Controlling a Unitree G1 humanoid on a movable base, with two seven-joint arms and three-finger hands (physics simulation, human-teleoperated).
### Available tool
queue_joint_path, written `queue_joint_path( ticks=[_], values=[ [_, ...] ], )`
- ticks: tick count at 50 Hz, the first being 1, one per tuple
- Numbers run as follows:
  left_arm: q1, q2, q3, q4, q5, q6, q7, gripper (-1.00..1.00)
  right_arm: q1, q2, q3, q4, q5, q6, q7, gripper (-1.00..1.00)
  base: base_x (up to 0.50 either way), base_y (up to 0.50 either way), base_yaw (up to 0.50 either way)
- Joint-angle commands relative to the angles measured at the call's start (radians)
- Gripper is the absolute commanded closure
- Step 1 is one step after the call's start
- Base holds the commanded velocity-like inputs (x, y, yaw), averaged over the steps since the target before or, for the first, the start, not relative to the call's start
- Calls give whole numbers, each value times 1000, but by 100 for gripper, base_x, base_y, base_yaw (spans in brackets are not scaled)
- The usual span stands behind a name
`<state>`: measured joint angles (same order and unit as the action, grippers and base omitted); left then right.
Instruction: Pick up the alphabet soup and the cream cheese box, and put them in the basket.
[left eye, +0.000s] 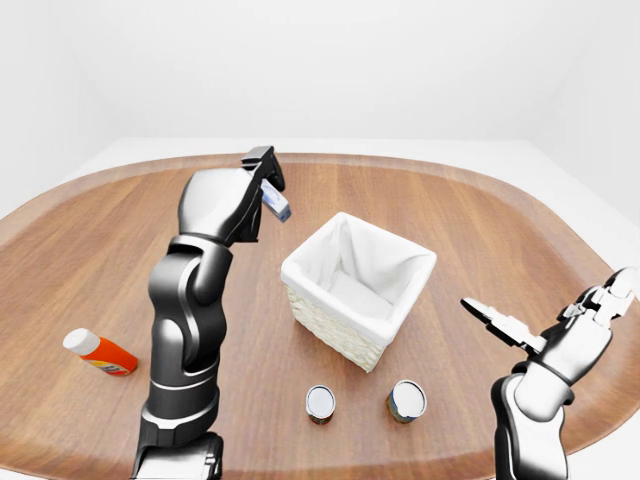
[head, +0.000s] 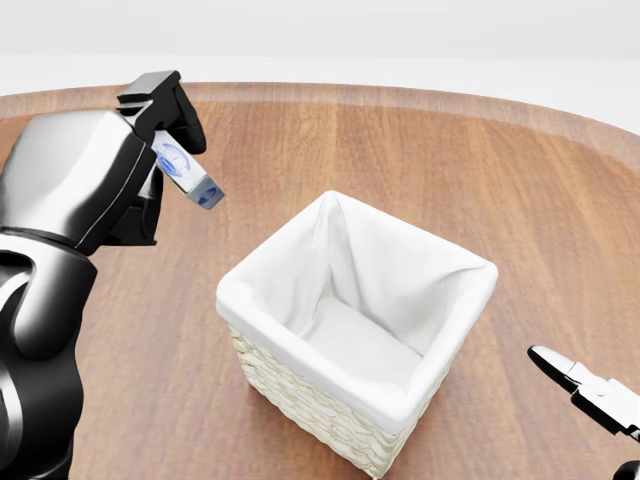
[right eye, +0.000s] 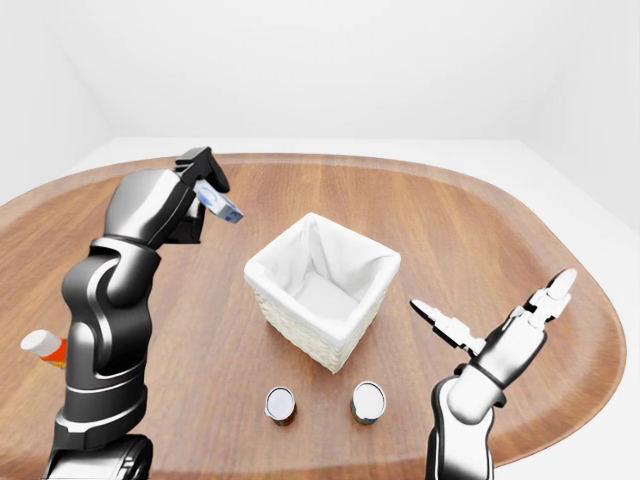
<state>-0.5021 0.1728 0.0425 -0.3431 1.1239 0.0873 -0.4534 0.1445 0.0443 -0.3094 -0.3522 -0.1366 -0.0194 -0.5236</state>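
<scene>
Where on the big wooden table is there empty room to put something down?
The widest bare patch is the brown wooden table above and right of the white-lined wicker basket in the left-eye view. Another lies between the orange bottle and the basket. It is crowded below the basket, where two small metal cans stand.

Polished wood-grain table (head: 420, 160); woven wicker basket (head: 300, 395) lined with smooth matt white cloth; glossy metal-and-black left hand (head: 150, 130) at the basket's ten o'clock grips the printed cream cheese box (head: 187, 170); two shiny metal-topped cans (left eye: 320, 403) at its six o'clock
</scene>
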Motion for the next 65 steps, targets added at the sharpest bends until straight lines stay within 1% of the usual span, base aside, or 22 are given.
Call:
queue_joint_path(
  ticks=[1,3,5,9,12,19,21,25,26,30,32,35,37,39,42,46,50,52,53,54,58,65],
  values=[
    [-73,-60,-52,41,-42,0,-9,100,0,0,-1,1,1,-1,0,-100,0,0,0],
    [-76,-69,-58,58,-37,0,-1,100,1,1,0,-7,0,6,0,-100,0,0,0],
    [-81,-84,-68,70,-40,0,0,100,0,0,-1,2,0,-2,0,-100,0,0,0],
    [-82,-105,-88,86,-23,0,8,100,1,0,-1,-3,1,1,0,-100,0,0,0],
    [-86,-123,-100,102,-16,0,10,100,-1,-1,-2,5,2,-5,0,-100,0,0,0],
    [-79,-159,-132,194,19,0,70,100,3,1,-4,-8,3,2,0,-100,0,0,0],
    [-77,-166,-136,210,22,0,78,100,0,0,-5,4,4,-6,0,-100,0,0,0],
    [-87,-181,-148,267,31,0,104,100,1,0,-3,0,4,-3,0,-100,0,0,0],
    [-103,-183,-157,279,65,0,137,100,1,0,-4,0,3,-3,0,-100,0,0,0],
    [-127,-203,-164,315,81,0,124,100,3,2,-3,-13,3,8,0,-100,0,0,0],
    [-133,-213,-173,328,91,0,120,100,1,1,-4,-3,3,1,0,-100,0,0,0],
    [-145,-230,-180,370,102,0,138,100,0,0,-4,4,5,-5,0,-100,0,0,0],
    [-153,-246,-178,395,75,0,141,100,0,0,-4,3,5,-5,0,-100,0,0,0],
    [-165,-250,-189,448,92,0,171,100,1,0,-4,-2,6,-1,0,-100,0,0,0],
    [-176,-257,-198,501,108,0,187,100,1,1,-6,-8,10,4,0,-100,0,0,0],
    [-183,-273,-208,538,126,0,188,100,-2,-1,-6,3,12,-3,0,-100,0,0,0],
    [-207,-283,-208,621,133,-3,219,100,2,1,-7,-10,14,4,0,-100,0,0,0],
    [-210,-283,-212,657,143,-3,231,100,1,0,-8,-3,16,-3,0,-100,0,0,0],
    [-215,-285,-211,687,143,-6,252,100,2,0,-8,-4,16,-3,0,-100,0,0,0],
    [-218,-287,-209,701,139,-7,257,100,0,-1,-8,0,16,-5,0,-100,0,0,0],
    [-228,-289,-212,754,133,-15,287,100,1,0,-8,-8,16,2,0,-100,0,0,0],
    [-264,-294,-210,856,120,-22,342,100,3,1,-7,-12,14,2,0,-100,0,0,0]
  ],
)
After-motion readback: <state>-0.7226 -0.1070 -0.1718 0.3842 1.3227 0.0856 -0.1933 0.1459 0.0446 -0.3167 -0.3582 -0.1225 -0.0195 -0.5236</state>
